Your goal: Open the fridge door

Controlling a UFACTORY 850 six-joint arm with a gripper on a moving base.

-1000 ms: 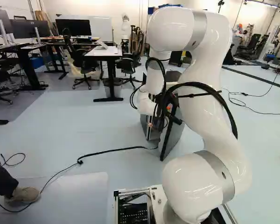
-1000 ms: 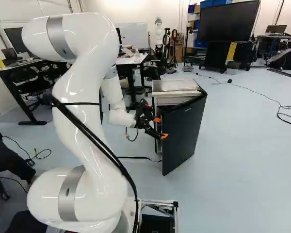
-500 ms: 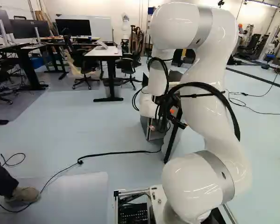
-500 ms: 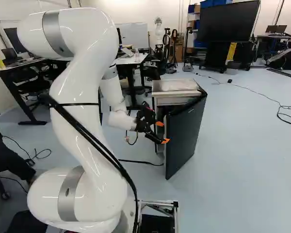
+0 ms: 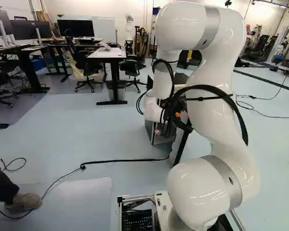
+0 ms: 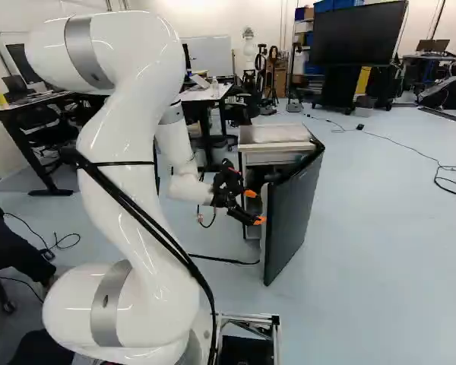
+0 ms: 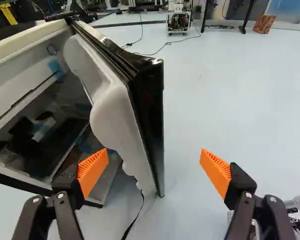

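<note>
The glossy white jointed arm point(image 6: 137, 160) fills the left of the right base view. Its black fingers with ribbed orange pads point(image 7: 92, 172) stand wide apart, astride the edge of the black-fronted, white-lined door point(image 6: 292, 220) (whether the inner one touches, I can't tell). That door is partly open, right of centre, against the small pale boxy fridge point(image 6: 273, 134). Widening the gap seems the step in hand; next, the inner finger should push outward, clear of the lining's bulges.

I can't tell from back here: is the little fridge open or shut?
Open: its black door stands angled away from the cabinet, and the wrist view shows the interior.
</note>
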